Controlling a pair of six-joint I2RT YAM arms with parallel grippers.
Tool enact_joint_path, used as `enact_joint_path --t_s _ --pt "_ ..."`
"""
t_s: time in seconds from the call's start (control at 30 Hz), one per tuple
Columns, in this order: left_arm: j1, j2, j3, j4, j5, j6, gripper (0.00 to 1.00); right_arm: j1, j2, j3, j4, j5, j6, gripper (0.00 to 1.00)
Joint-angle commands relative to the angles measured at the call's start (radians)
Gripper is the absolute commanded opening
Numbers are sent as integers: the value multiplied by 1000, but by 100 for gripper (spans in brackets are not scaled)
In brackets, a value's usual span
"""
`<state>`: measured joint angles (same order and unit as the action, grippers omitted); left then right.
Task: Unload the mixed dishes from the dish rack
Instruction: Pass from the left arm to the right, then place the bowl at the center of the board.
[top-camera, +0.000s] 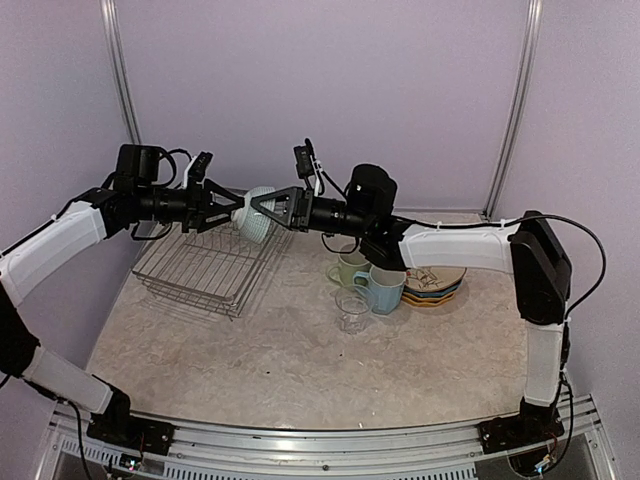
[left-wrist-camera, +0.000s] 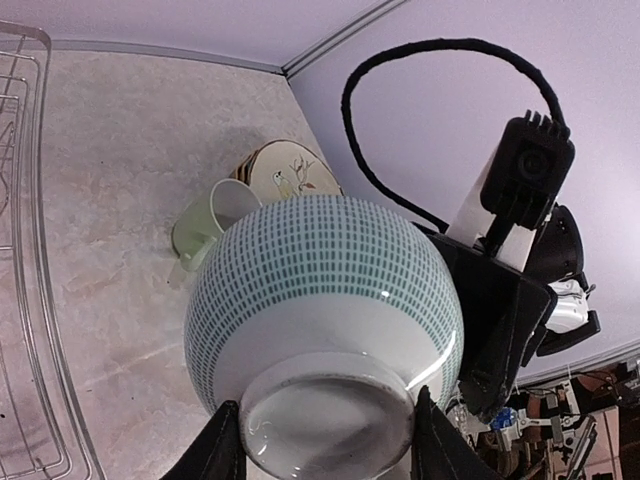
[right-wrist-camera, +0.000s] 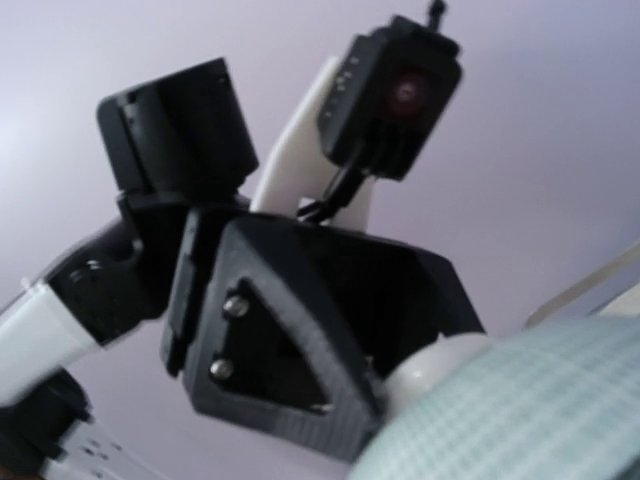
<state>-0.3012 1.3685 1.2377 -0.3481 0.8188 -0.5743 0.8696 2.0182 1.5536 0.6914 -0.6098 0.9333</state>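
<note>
A white bowl with teal dashes (top-camera: 258, 224) hangs in the air between my two grippers, above the right end of the silver wire dish rack (top-camera: 205, 268). My left gripper (top-camera: 232, 212) is shut on the bowl's foot; the left wrist view shows the foot pinched between its tips (left-wrist-camera: 325, 440), with the bowl (left-wrist-camera: 320, 300) above them. My right gripper (top-camera: 270, 209) is at the bowl's rim side, with one finger (left-wrist-camera: 495, 330) against the wall. Its own jaws do not show in the right wrist view, only the bowl (right-wrist-camera: 520, 420) and a left finger (right-wrist-camera: 290, 340). The rack looks empty.
On the table right of the rack stand a light green mug (top-camera: 347, 268), a light blue cup (top-camera: 386, 290), a clear glass (top-camera: 352, 309) and a stack of plates (top-camera: 437, 285). The mug (left-wrist-camera: 205, 225) and plates (left-wrist-camera: 290, 175) also show in the left wrist view.
</note>
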Motion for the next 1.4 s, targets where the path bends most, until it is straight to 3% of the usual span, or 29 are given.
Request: enact_joint_path --t_s 0.0,0.17,0.23,0.3,0.4,0.5,0.67,0.77,0.9,1.17,1.37 --pt "-16 -21 -7 84 42 -2 27 -3 22 -27 105 -37 59 24" --pt "-20 -18 8 68 69 22 32 -9 -9 -74 137 -29 56 3" --pt "-23 -20 9 60 73 38 39 -13 -17 -81 136 -38 53 0" --pt "-22 -26 17 33 70 63 52 -15 -33 -101 146 -42 45 0" --pt "-20 -50 15 4 36 110 82 -16 -79 -150 118 -31 -11 0" --pt "-14 -86 3 -8 -24 138 98 -17 -147 -188 -9 -17 -124 0" --pt "4 -125 -4 -12 -73 156 99 -10 -286 -225 -432 95 -417 0" --pt "10 -142 -6 -25 -117 167 99 28 -369 -232 -723 280 -593 0" --pt "21 -147 -3 -31 -131 171 99 83 -439 -259 -985 452 -720 0" --pt "33 -147 -1 -40 -160 172 99 218 -424 -248 -1439 757 -745 0" --pt "34 -150 -6 -40 -180 176 99 280 -427 -333 -1565 840 -690 0"
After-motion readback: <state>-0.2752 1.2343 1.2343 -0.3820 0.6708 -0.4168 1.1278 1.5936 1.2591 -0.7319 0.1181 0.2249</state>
